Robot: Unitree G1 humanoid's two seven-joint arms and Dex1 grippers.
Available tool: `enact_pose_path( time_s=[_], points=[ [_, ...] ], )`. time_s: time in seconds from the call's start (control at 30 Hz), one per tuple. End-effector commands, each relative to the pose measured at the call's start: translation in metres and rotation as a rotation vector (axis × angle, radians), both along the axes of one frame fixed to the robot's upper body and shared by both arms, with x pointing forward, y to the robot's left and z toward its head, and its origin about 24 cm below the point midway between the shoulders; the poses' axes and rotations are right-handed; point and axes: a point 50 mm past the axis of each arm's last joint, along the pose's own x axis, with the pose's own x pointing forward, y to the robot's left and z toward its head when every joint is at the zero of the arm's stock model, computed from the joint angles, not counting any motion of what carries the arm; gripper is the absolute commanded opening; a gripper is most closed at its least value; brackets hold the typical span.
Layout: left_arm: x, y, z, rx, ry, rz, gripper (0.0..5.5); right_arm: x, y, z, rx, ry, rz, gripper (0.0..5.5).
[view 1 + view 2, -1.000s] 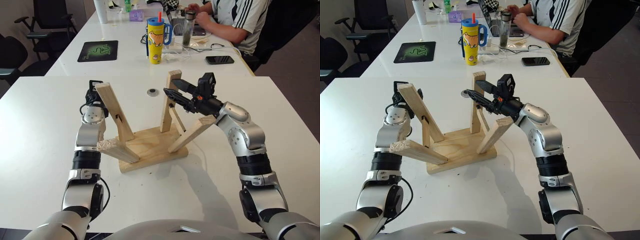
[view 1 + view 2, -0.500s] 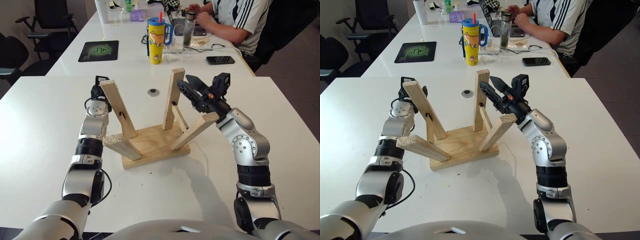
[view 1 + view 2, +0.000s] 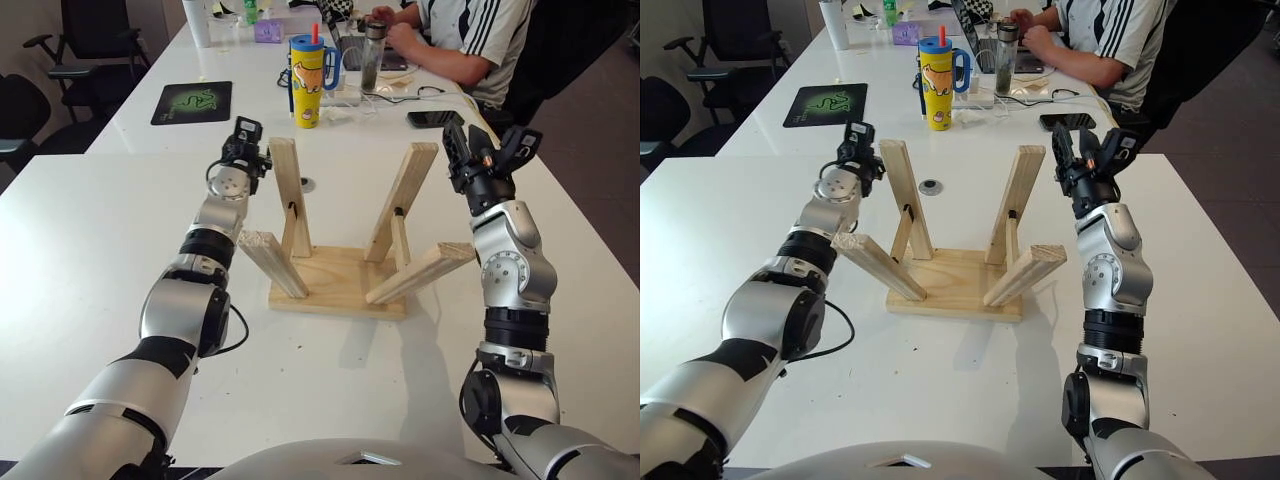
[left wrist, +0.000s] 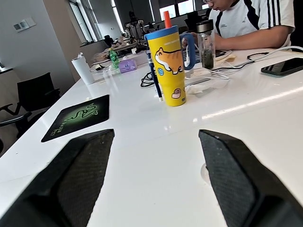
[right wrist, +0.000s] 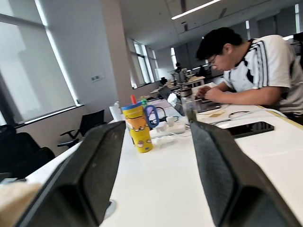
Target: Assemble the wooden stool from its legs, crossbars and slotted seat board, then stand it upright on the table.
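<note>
The wooden stool lies upside down mid-table, its seat board (image 3: pixel 340 290) flat and its legs pointing up. Two back legs (image 3: pixel 291 198) (image 3: pixel 404 198) lean outward. Two front legs (image 3: pixel 265 263) (image 3: pixel 420 272) splay low toward me. A short crossbar (image 3: pixel 400 243) joins the back right leg about halfway up. My left gripper (image 3: pixel 245 135) is open just left of the back left leg's top, apart from it. My right gripper (image 3: pixel 468 150) is open a little right of the back right leg's top. In the wrist views both grippers (image 4: pixel 156 135) (image 5: pixel 157 125) have nothing between their fingers.
A small round disc (image 3: pixel 305 184) lies on the table behind the stool. On the far table stand a yellow tumbler (image 3: pixel 311 82), a black mouse mat (image 3: pixel 194 102) and a phone (image 3: pixel 433 118), with a seated person behind them. The table's near half is bare white.
The stool has shifted. My right gripper has drawn out from between the legs to the right of the back right leg. My left arm has stretched farther out beside the back left leg.
</note>
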Motion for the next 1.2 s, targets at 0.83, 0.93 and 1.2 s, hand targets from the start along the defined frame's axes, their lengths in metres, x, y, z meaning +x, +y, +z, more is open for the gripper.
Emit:
enact_pose_path(
  time_s=[0.83,0.93,1.2],
  points=[
    [-0.195,0.019,-0.103,-0.089,0.384,-0.242,0.58,-0.125,0.016,-0.119,-0.317,0.510,0.104,0.00],
    [-0.202,0.016,-0.107,-0.054,0.410,-0.261,0.17,-0.129,0.019,-0.122,-0.318,0.538,0.141,0.00],
    [-0.209,0.000,-0.111,-0.053,0.434,-0.356,0.01,-0.136,0.023,-0.129,-0.340,0.601,0.208,0.00]
  ],
)
